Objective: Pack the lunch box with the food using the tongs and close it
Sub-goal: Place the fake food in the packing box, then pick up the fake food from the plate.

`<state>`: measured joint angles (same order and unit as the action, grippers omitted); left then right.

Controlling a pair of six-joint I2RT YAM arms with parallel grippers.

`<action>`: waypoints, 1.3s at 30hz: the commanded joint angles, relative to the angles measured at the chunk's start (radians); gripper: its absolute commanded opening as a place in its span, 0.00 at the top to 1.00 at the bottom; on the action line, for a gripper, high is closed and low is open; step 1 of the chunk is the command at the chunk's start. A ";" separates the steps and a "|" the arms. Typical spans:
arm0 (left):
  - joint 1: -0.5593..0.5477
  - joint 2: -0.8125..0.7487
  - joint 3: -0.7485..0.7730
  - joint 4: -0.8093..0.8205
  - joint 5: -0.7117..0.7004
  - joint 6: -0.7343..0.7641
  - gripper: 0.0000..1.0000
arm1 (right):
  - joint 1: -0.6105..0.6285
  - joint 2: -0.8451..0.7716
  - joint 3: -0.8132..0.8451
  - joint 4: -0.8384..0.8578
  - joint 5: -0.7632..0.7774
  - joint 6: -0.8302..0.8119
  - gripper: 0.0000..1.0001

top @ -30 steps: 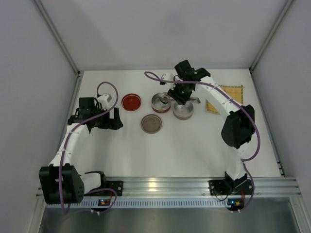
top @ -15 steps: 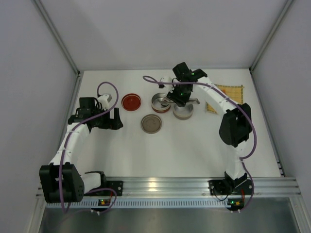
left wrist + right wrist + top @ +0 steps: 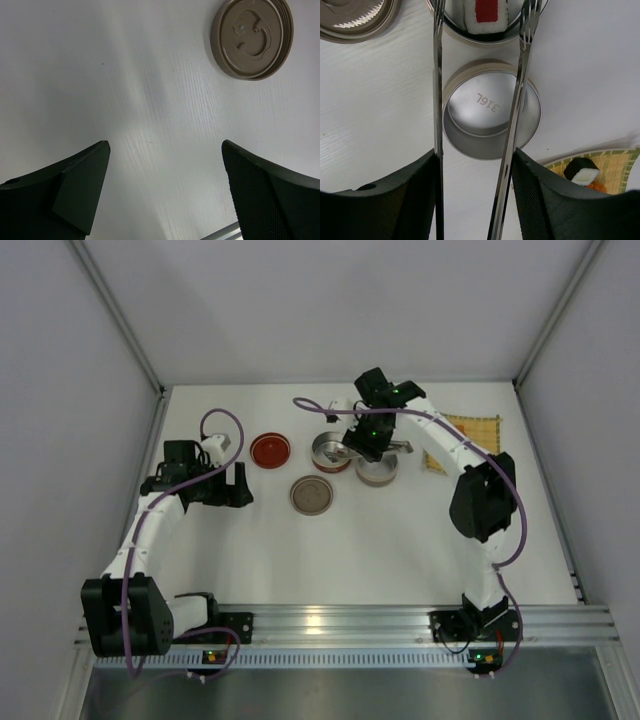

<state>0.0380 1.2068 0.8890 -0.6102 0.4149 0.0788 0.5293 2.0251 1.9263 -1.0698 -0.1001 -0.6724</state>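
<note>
Inside, the steel tin [image 3: 480, 125] reads "316L" on its floor.

Food piece [image 3: 485, 12] in left tin [image 3: 480, 41] (empty tin [image 3: 480, 120] just right).

Both tips of the slim silver metal tongs [image 3: 438, 90] run off the top edge of the right wrist view. So does the far round steel tin [image 3: 470, 39], leaving only part of its white-and-red food piece [image 3: 485, 14]. The yellow woven mat [image 3: 620, 167] is cropped at right, and the orange scrap [image 3: 594, 187] on it is perhaps food.
</note>
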 commanded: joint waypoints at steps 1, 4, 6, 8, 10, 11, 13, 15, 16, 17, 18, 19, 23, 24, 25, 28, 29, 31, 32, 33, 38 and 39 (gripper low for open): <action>0.005 0.005 0.025 0.000 0.025 0.013 0.02 | 0.023 -0.011 0.066 -0.044 0.008 -0.012 0.45; 0.005 0.002 0.025 -0.002 0.025 0.015 0.02 | 0.020 -0.042 0.077 -0.016 -0.007 0.008 0.48; 0.005 -0.004 0.025 -0.002 0.028 0.013 0.02 | 0.012 -0.083 0.080 0.005 -0.023 0.034 0.50; 0.005 -0.007 0.025 0.000 0.030 0.015 0.02 | -0.008 -0.118 0.089 0.025 -0.050 0.054 0.50; 0.005 -0.009 0.025 -0.002 0.032 0.016 0.02 | -0.041 -0.140 0.100 0.036 -0.079 0.088 0.51; 0.005 -0.007 0.025 -0.002 0.033 0.015 0.02 | -0.057 -0.160 0.100 0.039 -0.087 0.109 0.52; 0.005 -0.007 0.025 -0.002 0.033 0.015 0.02 | -0.104 -0.178 0.089 0.044 -0.108 0.128 0.52; 0.007 -0.009 0.025 -0.002 0.033 0.015 0.02 | -0.143 -0.207 0.065 0.054 -0.121 0.154 0.52; 0.005 -0.007 0.027 -0.002 0.035 0.013 0.02 | -0.188 -0.216 0.053 0.057 -0.134 0.161 0.52; 0.007 -0.009 0.027 -0.002 0.035 0.013 0.02 | -0.208 -0.235 0.042 0.065 -0.139 0.178 0.52; 0.005 -0.009 0.027 -0.002 0.035 0.015 0.02 | -0.238 -0.244 0.018 0.073 -0.145 0.184 0.52; 0.005 -0.009 0.027 -0.002 0.035 0.013 0.02 | -0.289 -0.252 0.008 0.076 -0.160 0.191 0.52; 0.005 -0.007 0.027 -0.002 0.036 0.013 0.02 | -0.422 -0.290 -0.056 0.085 -0.187 0.246 0.52; 0.003 -0.006 0.027 0.000 0.035 0.012 0.02 | -0.443 -0.295 -0.082 0.085 -0.191 0.252 0.52; 0.006 -0.003 0.028 0.000 0.036 0.012 0.02 | -0.480 -0.301 -0.096 0.088 -0.191 0.257 0.52; 0.007 0.002 0.028 -0.003 0.039 0.010 0.02 | -0.517 -0.305 -0.136 0.076 -0.199 0.229 0.52; 0.005 0.002 0.028 -0.002 0.042 0.012 0.02 | -0.519 -0.309 -0.150 0.071 -0.204 0.183 0.52; 0.007 0.002 0.030 -0.005 0.044 0.013 0.02 | -0.519 -0.312 -0.161 0.064 -0.208 0.130 0.51; 0.005 0.000 0.030 -0.006 0.045 0.013 0.02 | -0.552 -0.310 -0.165 0.061 -0.211 0.082 0.51; 0.007 -0.001 0.030 -0.008 0.045 0.016 0.02 | -0.557 -0.309 -0.167 0.053 -0.213 0.056 0.51; 0.007 -0.001 0.031 -0.010 0.050 0.018 0.02 | -0.572 -0.287 -0.161 0.012 -0.196 -0.073 0.52; 0.007 -0.001 0.031 -0.011 0.056 0.019 0.02 | -0.575 -0.283 -0.153 0.007 -0.194 -0.087 0.52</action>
<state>0.0380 1.2079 0.8890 -0.6106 0.4343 0.0814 -0.0231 1.7626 1.7477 -1.0431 -0.2745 -0.6544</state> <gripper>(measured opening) 0.982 0.483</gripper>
